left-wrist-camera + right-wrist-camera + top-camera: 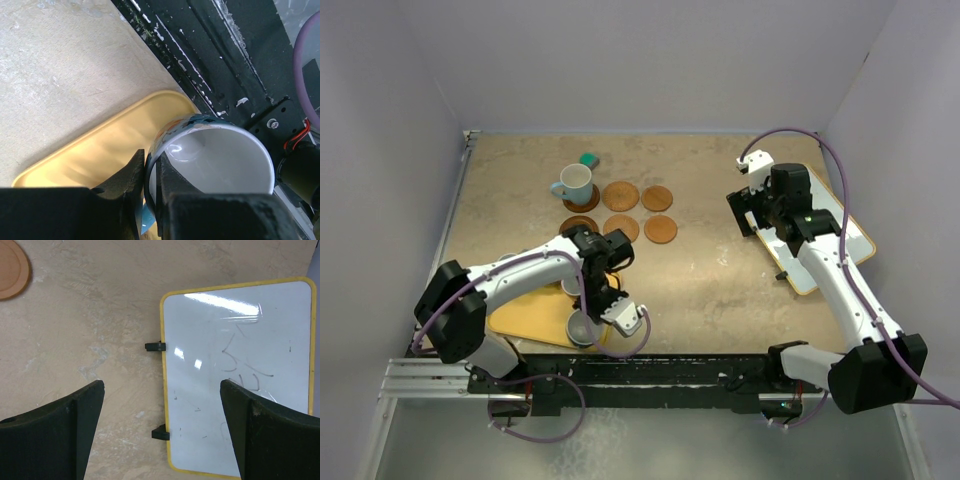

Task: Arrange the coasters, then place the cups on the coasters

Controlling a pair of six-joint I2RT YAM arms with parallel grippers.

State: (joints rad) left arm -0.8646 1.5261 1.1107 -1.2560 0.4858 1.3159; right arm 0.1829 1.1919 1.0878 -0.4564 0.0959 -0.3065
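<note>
Jaws of the left gripper (151, 165) pinch the wall of a mug (220, 155), one jaw inside the white bowl and one against the patterned outside, just below the rim. The mug stands on the near end of the yellow tray (100, 150), at the near-left of the tabletop (720, 280). The jaws of the right gripper (161, 385) are spread wide and hold nothing, above the edge of a whiteboard (240, 365) at the right. Six coasters (620, 195) lie in two rows of three towards the far side. The far-left coaster carries a blue mug (574, 184), with a teal block (589, 159) just beyond it, and the other five are bare. The held mug is judged glazed ceramic: rigid, moderately heavy, slick to the jaws and liable to chip or crack if dropped or knocked. A wall pinch is off-centre, so the mug may tip about the jaws when lifted. A firm grip, a vertical lift and a slow carry are advised. Its handle is not visible in the wrist view, so a handle grasp cannot be assessed.
</note>
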